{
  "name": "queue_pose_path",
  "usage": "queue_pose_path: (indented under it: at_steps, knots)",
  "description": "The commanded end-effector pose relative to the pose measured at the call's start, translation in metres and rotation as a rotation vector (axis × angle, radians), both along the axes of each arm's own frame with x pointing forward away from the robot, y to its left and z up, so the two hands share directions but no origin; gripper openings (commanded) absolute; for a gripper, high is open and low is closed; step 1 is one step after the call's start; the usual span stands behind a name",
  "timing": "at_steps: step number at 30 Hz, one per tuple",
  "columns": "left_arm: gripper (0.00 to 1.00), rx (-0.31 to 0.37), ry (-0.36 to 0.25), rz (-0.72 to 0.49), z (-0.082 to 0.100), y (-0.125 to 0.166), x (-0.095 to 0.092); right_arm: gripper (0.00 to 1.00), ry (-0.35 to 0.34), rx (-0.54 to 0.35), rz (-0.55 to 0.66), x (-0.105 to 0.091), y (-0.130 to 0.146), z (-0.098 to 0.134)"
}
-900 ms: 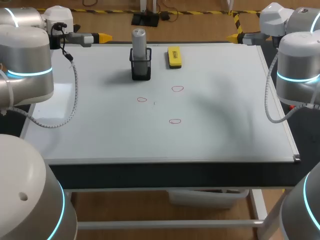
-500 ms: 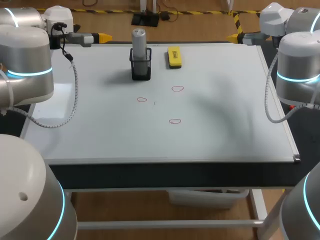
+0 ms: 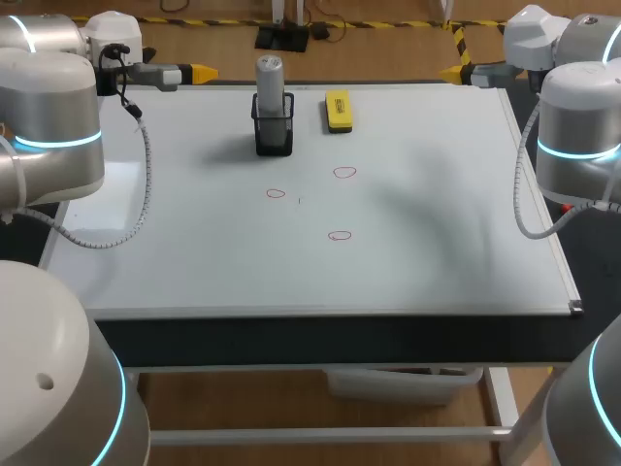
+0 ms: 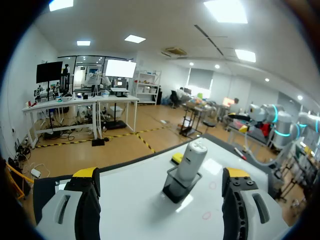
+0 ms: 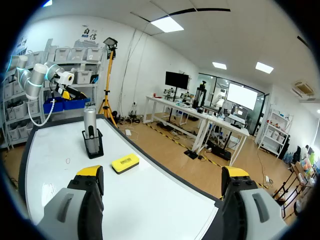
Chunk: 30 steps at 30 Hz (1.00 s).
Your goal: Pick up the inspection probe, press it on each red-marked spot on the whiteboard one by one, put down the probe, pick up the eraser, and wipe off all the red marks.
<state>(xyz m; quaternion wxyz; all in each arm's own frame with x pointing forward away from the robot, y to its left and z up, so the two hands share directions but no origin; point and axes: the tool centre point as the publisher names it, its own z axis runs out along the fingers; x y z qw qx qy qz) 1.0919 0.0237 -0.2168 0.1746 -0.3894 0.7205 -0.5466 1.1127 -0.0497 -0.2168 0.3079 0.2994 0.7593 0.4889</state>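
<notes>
Nothing of the task appears to be done yet. The inspection probe, a grey cylinder, stands upright in its black holder near the far edge of the whiteboard, which lies flat on the bench. The yellow eraser lies flat just beside the holder, on the side of the right arm, and does not touch it. Three red marks show as small open rings on the board nearer the robot than the holder: one towards the left arm, one nearer the eraser and one closest to the front edge. All three are whole, with no sign of wiping. The left gripper hangs at the far left corner of the board with its fingers spread wide and nothing between them. From its own wrist view the probe is ahead of it and well apart. The right gripper is at the far right corner, also spread wide and empty, with probe and eraser well ahead of it. By this reading every step is left: grasping the probe, pressing it on each of the three rings, setting it down, taking the eraser and wiping the board clean.
</notes>
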Motion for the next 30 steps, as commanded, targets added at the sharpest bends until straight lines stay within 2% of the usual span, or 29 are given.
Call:
queue_pose_path:
  at_steps: [1, 6, 14, 23, 30]
  knots:
    - [1.0, -0.001, -0.001, 0.001, 0.0, 0.0, 0.0, 1.0, 0.001, 0.0, 0.0, 0.0, 0.0, 0.0]
    - [1.0, -0.001, -0.001, 0.001, 0.0, 0.0, 0.0, 1.0, 0.001, 0.0, 0.0, 0.0, 0.0, 0.0]
    - [1.0, -0.058, -0.063, -0.102, -0.004, -0.019, -0.005, 1.0, 0.001, 0.0, 0.0, 0.0, 0.0, 0.0]
    - [1.0, -0.086, -0.146, -0.281, -0.013, -0.039, -0.009, 1.0, 0.001, 0.0, 0.0, 0.0, 0.0, 0.0]
    - [1.0, -0.127, -0.195, -0.4, -0.019, -0.044, -0.002, 1.0, 0.001, 0.0, 0.0, 0.0, 0.0, 0.0]
